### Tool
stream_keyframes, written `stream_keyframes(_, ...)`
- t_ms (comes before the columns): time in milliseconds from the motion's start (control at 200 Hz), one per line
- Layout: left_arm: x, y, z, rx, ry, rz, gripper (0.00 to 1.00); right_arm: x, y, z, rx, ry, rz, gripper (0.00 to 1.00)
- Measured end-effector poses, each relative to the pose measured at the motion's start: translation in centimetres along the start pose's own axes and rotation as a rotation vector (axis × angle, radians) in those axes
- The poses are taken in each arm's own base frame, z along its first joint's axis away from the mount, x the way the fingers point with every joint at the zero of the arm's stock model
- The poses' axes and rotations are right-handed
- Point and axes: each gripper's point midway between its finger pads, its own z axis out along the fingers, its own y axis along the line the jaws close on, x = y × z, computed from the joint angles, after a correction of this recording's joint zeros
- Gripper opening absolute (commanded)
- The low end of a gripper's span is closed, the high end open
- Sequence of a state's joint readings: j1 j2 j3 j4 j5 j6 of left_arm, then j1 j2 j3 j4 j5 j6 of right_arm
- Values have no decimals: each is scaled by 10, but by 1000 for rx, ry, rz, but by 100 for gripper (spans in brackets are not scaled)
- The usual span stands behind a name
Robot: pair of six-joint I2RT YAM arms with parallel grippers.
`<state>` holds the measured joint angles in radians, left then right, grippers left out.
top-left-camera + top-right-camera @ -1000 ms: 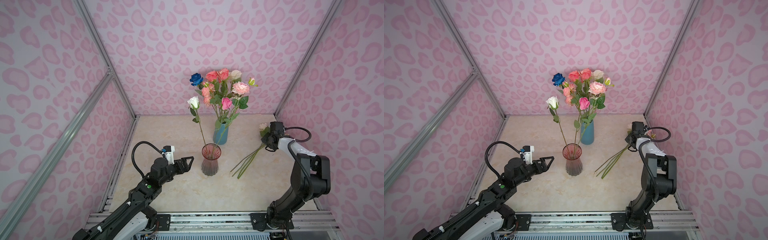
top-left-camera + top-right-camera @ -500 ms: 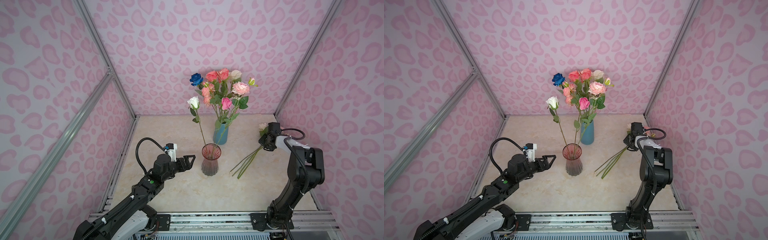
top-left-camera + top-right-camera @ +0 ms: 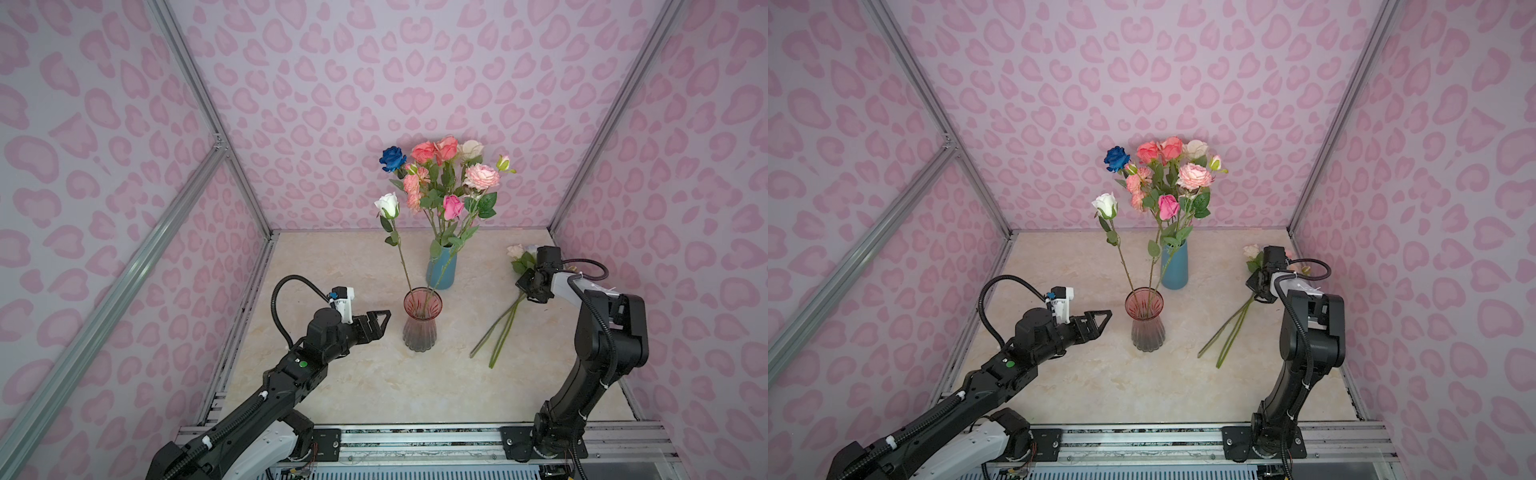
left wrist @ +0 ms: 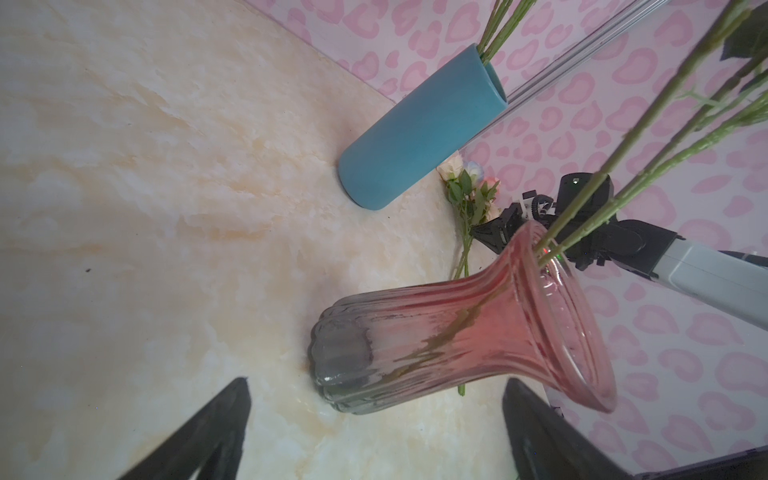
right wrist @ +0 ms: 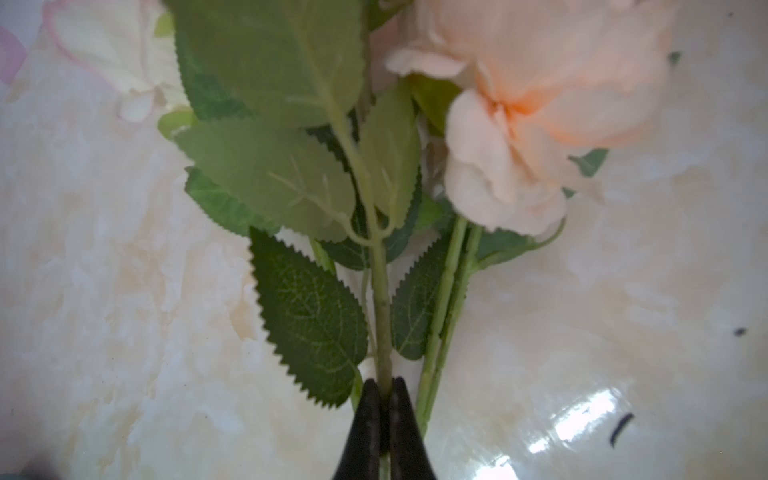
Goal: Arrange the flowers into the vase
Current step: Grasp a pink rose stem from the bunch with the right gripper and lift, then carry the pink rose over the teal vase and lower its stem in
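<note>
A pink ribbed glass vase (image 3: 420,320) (image 3: 1147,320) (image 4: 457,340) stands mid-table, holding a white rose (image 3: 387,205) and another stem. Loose flowers (image 3: 498,328) (image 3: 1227,328) lie on the table at the right, blooms toward the back. My right gripper (image 3: 525,286) (image 5: 384,392) is down on them, shut on one green stem (image 5: 382,311) just below its leaves; a peach bloom (image 5: 540,104) and a cream bloom (image 5: 112,62) lie beyond. My left gripper (image 3: 380,320) (image 4: 376,381) hovers open just left of the vase, nothing between its fingers.
A blue vase (image 3: 441,270) (image 4: 419,133) with a bouquet of pink, coral, cream and deep blue blooms (image 3: 446,174) stands behind the pink one. Pink patterned walls enclose the table on three sides; a metal rail (image 3: 415,440) runs along the front edge.
The right gripper's jaws have closed on the flower stem and that arm has shifted slightly. The left arm has hardly moved.
</note>
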<state>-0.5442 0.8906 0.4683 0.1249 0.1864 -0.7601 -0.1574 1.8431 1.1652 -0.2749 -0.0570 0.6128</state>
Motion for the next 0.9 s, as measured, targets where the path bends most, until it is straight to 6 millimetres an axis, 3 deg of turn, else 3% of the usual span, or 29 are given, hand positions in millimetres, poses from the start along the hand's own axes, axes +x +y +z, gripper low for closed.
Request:
stream_keyframes(290, -2, -3, -5, 7, -8, 2, 96, -9, 24, -44, -103, -69, -9, 0)
stream_keyframes(495, -8, -10, -12, 28, -36, 8, 96, -8, 58, -88, -243, -126, -33, 0)
stream_keyframes(590, -10, -11, -17, 29, -49, 10, 96, -9, 82, -125, -338, -184, -64, 0)
stream_keyframes(710, -13, -12, -24, 18, -65, 11, 96, -9, 111, -190, -482, -301, -128, 0)
stream_keyframes(900, -26, -12, -40, -10, -132, 13, 96, 0, 124, -285, -633, -495, -207, 0)
